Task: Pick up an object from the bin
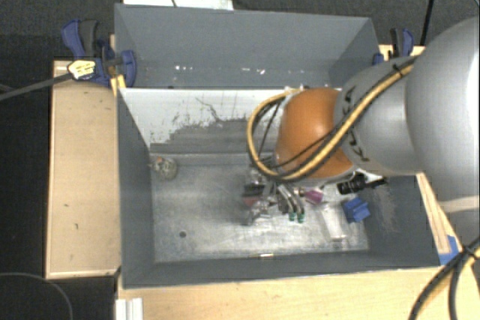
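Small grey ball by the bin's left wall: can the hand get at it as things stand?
Probably yes. The ball lies alone on bare floor, apart from the hand, with nothing between them; the left wall close beside it may crowd the grasp.

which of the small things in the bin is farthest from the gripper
The small pale round thing near the bin's left wall, lying alone. The blue piece and the purple piece lie close to the gripper.
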